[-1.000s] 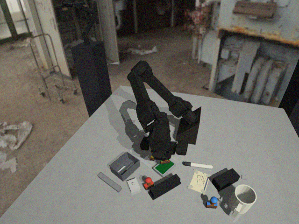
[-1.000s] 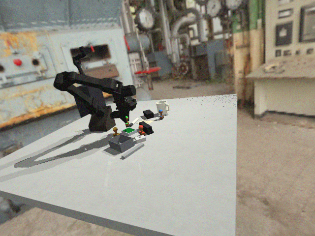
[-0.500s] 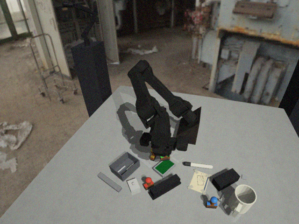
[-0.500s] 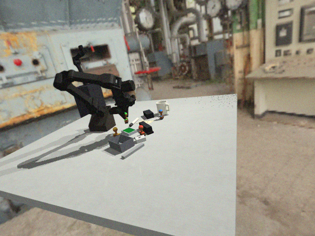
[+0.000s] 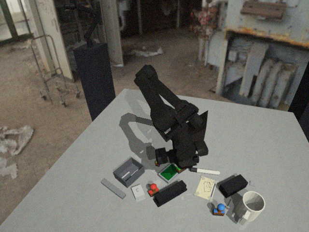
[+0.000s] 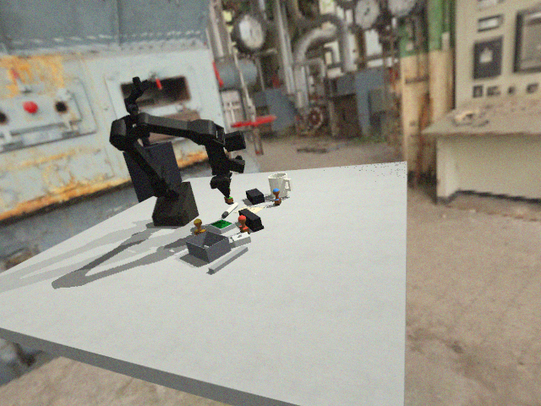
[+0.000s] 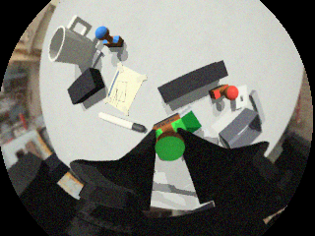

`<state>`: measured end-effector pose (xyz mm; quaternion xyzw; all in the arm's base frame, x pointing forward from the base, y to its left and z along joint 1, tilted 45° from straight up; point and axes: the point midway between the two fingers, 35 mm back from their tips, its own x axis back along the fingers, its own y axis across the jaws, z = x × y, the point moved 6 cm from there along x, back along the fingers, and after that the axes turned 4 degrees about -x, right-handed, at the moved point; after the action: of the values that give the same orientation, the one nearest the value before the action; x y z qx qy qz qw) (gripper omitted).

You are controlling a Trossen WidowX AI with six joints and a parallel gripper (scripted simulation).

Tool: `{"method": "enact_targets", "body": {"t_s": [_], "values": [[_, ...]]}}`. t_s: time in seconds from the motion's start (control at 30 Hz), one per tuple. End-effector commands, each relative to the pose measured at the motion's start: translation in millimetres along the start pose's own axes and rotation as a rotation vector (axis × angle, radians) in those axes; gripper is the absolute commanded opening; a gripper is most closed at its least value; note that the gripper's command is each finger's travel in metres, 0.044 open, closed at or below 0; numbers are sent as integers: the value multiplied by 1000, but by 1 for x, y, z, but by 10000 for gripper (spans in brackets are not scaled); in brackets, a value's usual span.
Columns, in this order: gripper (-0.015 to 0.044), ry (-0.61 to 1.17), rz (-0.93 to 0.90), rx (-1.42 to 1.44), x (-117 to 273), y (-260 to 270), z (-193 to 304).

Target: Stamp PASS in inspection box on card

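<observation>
One mug and one blue stamp in front; then two black blocks, one red stamp, one card. Beyond — one green pad, and the gripper, clamped on one green-topped stamp.

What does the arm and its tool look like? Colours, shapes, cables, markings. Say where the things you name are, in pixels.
Arm (image 5: 159, 112) (image 6: 174, 125): matte black all over, chunky angular links with blocky joint housings, on a black wedge-like base (image 6: 185, 205). Tool (image 5: 178, 167) (image 6: 227, 196) (image 7: 165, 132): also black, two broad fingers tapering towards the tips. No cables or markings can be made out.
</observation>
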<state>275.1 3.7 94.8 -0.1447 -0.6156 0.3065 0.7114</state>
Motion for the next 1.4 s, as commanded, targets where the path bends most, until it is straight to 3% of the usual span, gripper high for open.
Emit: {"method": "enact_targets", "body": {"t_s": [0.0, 0.73, 1.37], "values": [[0, 15, -6, 116, -1, 14, -9], [0, 98, -16, 810, -16, 108, -50], [0, 99, -18, 830, -26, 110, -51]]}}
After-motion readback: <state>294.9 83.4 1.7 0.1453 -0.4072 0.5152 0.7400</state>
